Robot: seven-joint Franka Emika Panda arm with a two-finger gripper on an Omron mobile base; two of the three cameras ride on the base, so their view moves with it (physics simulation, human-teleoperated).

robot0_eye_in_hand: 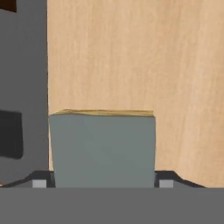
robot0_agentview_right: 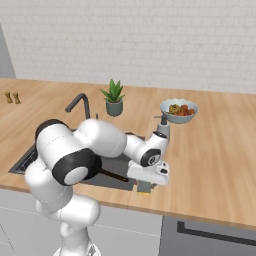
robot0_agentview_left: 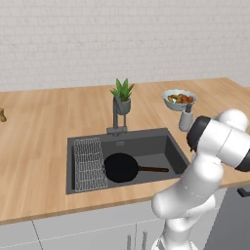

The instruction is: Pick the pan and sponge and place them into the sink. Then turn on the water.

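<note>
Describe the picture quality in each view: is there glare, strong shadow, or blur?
Left base view: even flat light, no glare; the round black frying pan in the dark grey recessed sink is sharp. Right base view: similar light, edges slightly soft. Hand view: the yellow-edged grey sponge block sits very close, looks large and textureless, with faint shading across its top.

Out on the wooden surface [robot0_agentview_left: 44,127] sits a small potted plant [robot0_agentview_left: 122,95], green spiky leaves in a grey pot, well back toward the wall. Off to its right, a pale bowl of food [robot0_agentview_left: 179,99], orange and brown pieces heaped inside. Just in front of that bowl stands a grey soap dispenser [robot0_agentview_left: 186,119], upright. At the far left edge of the surface, two little brown shakers [robot0_agentview_right: 12,97] stand side by side. Behind it all runs a white brick wall [robot0_agentview_left: 122,39]. Pale cabinet fronts [robot0_agentview_left: 73,234] run beneath.
</note>
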